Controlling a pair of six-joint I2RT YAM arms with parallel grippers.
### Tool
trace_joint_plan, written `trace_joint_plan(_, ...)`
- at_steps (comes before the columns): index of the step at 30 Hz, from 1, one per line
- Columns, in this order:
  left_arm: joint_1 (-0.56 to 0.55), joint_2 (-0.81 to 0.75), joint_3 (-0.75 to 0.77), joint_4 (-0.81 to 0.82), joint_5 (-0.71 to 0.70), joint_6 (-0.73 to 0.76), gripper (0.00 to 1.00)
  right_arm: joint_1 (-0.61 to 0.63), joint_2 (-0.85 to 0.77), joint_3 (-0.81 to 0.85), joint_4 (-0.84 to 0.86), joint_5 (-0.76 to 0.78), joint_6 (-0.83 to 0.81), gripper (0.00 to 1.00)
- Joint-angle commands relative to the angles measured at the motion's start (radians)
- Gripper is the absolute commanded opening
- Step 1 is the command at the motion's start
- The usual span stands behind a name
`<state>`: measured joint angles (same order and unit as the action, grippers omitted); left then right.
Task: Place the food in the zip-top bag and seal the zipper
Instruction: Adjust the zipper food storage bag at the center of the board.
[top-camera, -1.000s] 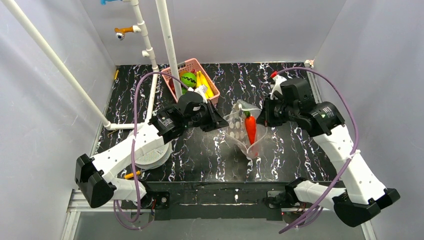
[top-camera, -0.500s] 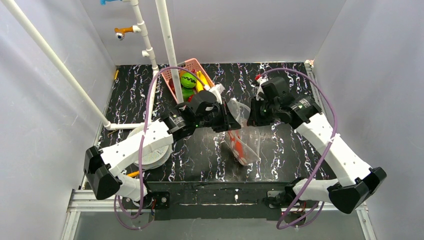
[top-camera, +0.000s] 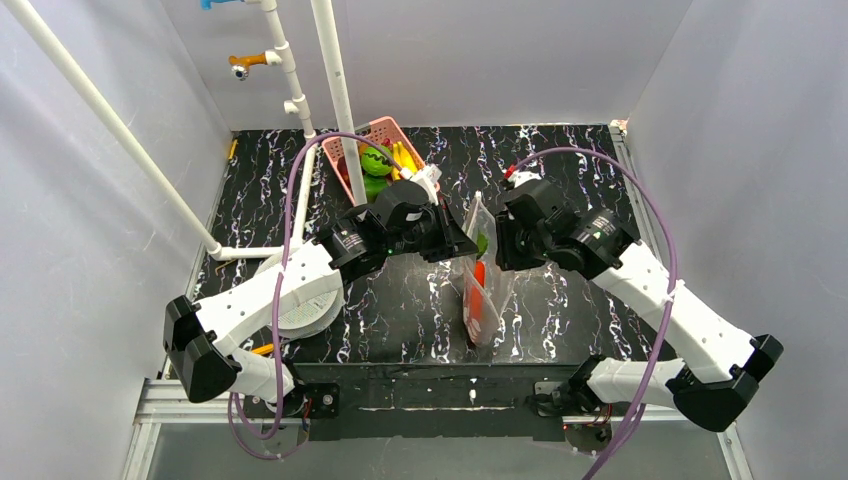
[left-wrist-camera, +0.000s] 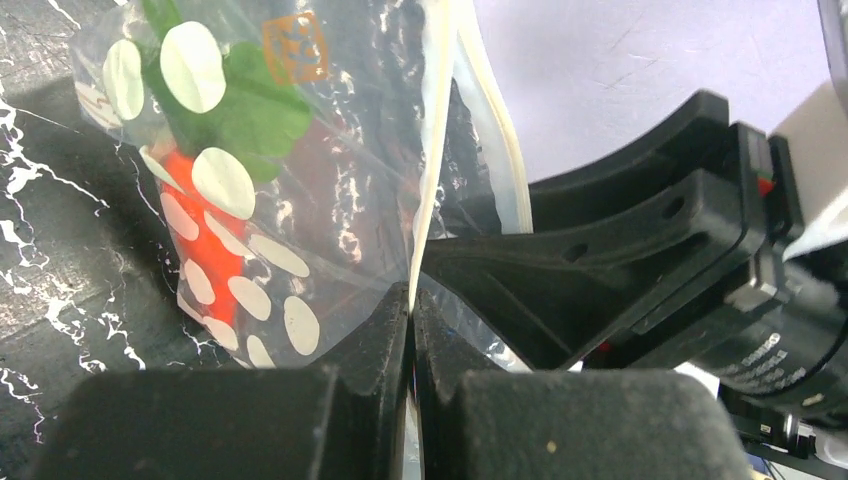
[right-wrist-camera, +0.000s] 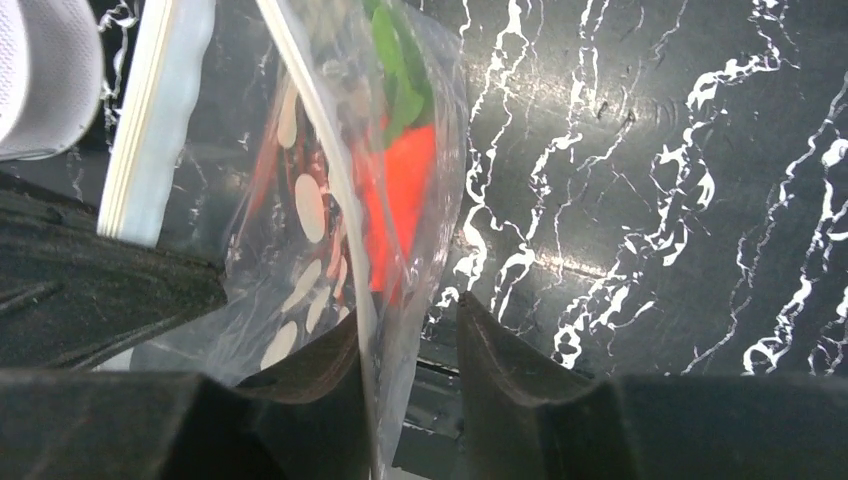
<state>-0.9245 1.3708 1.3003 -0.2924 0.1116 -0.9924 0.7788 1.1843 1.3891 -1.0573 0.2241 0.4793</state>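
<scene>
The clear zip-top bag (top-camera: 482, 275) with pale dots hangs upright between my two grippers, its mouth pressed narrow. An orange-red carrot (top-camera: 478, 290) with green leaves is inside it. My left gripper (top-camera: 462, 248) is shut on the bag's mouth edge; in the left wrist view (left-wrist-camera: 412, 300) the white zipper strip (left-wrist-camera: 437, 120) runs up from the closed jaws, with the carrot (left-wrist-camera: 200, 250) behind the plastic. My right gripper (top-camera: 497, 245) faces it from the right. In the right wrist view (right-wrist-camera: 410, 320) its jaws stand apart, with the bag's edge (right-wrist-camera: 300, 230) lying against one finger, and the carrot (right-wrist-camera: 400, 200) shows.
The pink basket (top-camera: 380, 125) at the back holds a green round fruit (top-camera: 376, 160) and a yellow banana (top-camera: 403, 157). A white pipe frame (top-camera: 335, 100) stands beside it. A white round disc (top-camera: 300, 312) lies under the left arm.
Both grippers have come together toward the middle. The bag's wide-open mouth has closed into a narrow upright fold, and the bag with the carrot hangs straighter.
</scene>
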Motion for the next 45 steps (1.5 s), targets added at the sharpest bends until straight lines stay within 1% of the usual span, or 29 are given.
trace_joint_plan(1, 0.001, -0.026, -0.006, 0.001, -0.029, -0.002, 0.0, 0.084, -0.014, -0.001, -0.064, 0.186, 0.113, 0.36)
trace_joint_plan(3, 0.001, -0.025, -0.009, -0.006, -0.043, 0.007, 0.0, 0.103, -0.022, -0.006, -0.063, 0.212, 0.125, 0.26)
trace_joint_plan(6, 0.001, -0.017, 0.013, -0.038, -0.062, 0.037, 0.0, 0.106, -0.051, 0.001, -0.043, 0.242, 0.117, 0.05)
trace_joint_plan(7, 0.001, -0.014, 0.02, -0.05, -0.065, 0.043, 0.0, 0.105, -0.061, 0.008, -0.039, 0.263, 0.109, 0.01)
trace_joint_plan(10, -0.007, -0.019, 0.037, -0.066, -0.076, 0.031, 0.0, 0.103, -0.07, 0.056, -0.065, 0.321, 0.083, 0.01)
trace_joint_plan(14, -0.035, -0.009, 0.066, -0.053, -0.067, 0.007, 0.0, 0.103, -0.06, 0.12, -0.093, 0.286, 0.058, 0.01)
trace_joint_plan(16, -0.036, 0.003, 0.053, -0.032, -0.063, -0.017, 0.0, 0.102, -0.051, 0.091, -0.063, 0.257, 0.046, 0.01)
trace_joint_plan(19, -0.003, 0.046, 0.005, -0.037, -0.071, -0.042, 0.0, 0.085, -0.021, -0.006, -0.013, 0.265, 0.048, 0.01)
trace_joint_plan(21, 0.036, 0.08, -0.011, -0.06, -0.005, -0.067, 0.0, 0.074, 0.003, -0.055, 0.002, 0.261, 0.058, 0.01)
trace_joint_plan(24, 0.031, 0.085, -0.007, -0.065, 0.024, -0.026, 0.0, 0.074, 0.01, -0.058, -0.007, 0.242, 0.063, 0.01)
trace_joint_plan(27, 0.007, 0.054, 0.03, -0.076, -0.015, 0.054, 0.0, 0.073, -0.04, -0.056, 0.022, 0.254, 0.049, 0.01)
trace_joint_plan(28, 0.0, 0.047, 0.048, -0.082, -0.027, 0.073, 0.02, 0.072, -0.054, -0.055, 0.043, 0.25, 0.04, 0.01)
trace_joint_plan(29, -0.005, 0.04, 0.065, -0.089, -0.036, 0.096, 0.08, 0.068, -0.076, -0.051, 0.058, 0.247, 0.034, 0.01)
trace_joint_plan(33, -0.01, 0.022, 0.101, -0.106, -0.06, 0.201, 0.44, 0.025, -0.106, -0.038, 0.078, 0.236, 0.016, 0.01)
trace_joint_plan(35, -0.01, 0.013, 0.11, -0.136, -0.095, 0.257, 0.59, -0.007, -0.106, -0.045, 0.074, 0.234, 0.002, 0.01)
trace_joint_plan(38, -0.01, 0.003, 0.141, -0.2, -0.193, 0.356, 0.73, -0.056, -0.115, -0.063, 0.058, 0.237, -0.008, 0.01)
trace_joint_plan(39, -0.011, 0.006, 0.162, -0.238, -0.224, 0.398, 0.76, -0.069, -0.122, -0.073, 0.056, 0.238, -0.012, 0.01)
trace_joint_plan(40, -0.01, 0.012, 0.186, -0.28, -0.265, 0.44, 0.83, -0.084, -0.132, -0.082, 0.057, 0.234, -0.015, 0.01)
trace_joint_plan(42, -0.01, 0.027, 0.229, -0.349, -0.346, 0.522, 0.89, -0.119, -0.152, -0.104, 0.062, 0.226, -0.024, 0.01)
trace_joint_plan(45, -0.008, 0.065, 0.291, -0.414, -0.431, 0.642, 0.93, -0.16, -0.174, -0.125, 0.068, 0.21, -0.037, 0.01)
